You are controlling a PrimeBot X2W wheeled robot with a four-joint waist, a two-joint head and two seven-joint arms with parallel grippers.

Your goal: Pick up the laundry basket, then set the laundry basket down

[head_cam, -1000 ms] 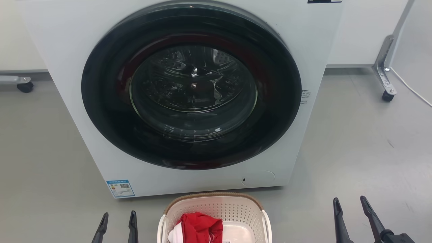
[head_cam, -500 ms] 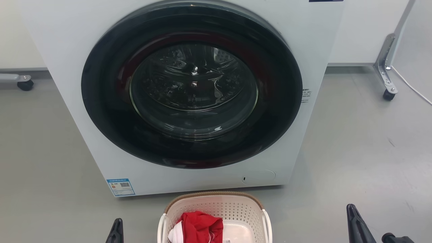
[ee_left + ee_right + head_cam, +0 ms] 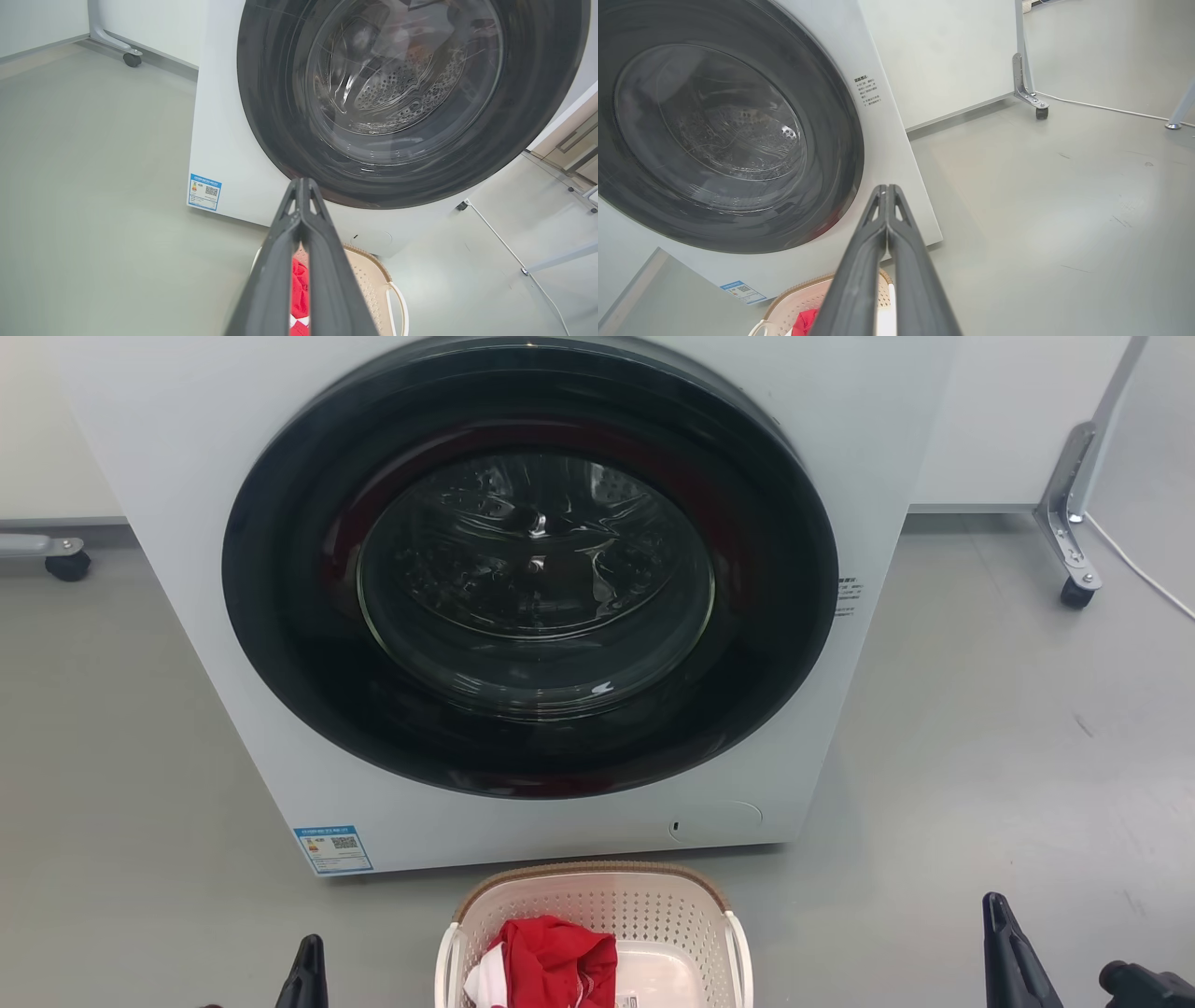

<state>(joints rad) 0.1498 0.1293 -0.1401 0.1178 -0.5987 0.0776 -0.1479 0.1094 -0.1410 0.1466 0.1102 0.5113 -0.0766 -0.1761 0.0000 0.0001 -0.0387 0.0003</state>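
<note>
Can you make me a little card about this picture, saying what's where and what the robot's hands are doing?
place: grey floor before a white washing machine
door: round, dark glass, shut
laundry basket: on the floor in front of the machine, not held
inside it: red cloth with white cloth beside it
left gripper: shut, empty, left of the basket
right gripper: shut, empty, farther off to the right

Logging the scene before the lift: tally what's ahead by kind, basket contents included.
Washing machine: 1
Laundry basket: 1
Red garment: 1
White cloth: 1
Castor wheels: 2
Total: 6
</note>
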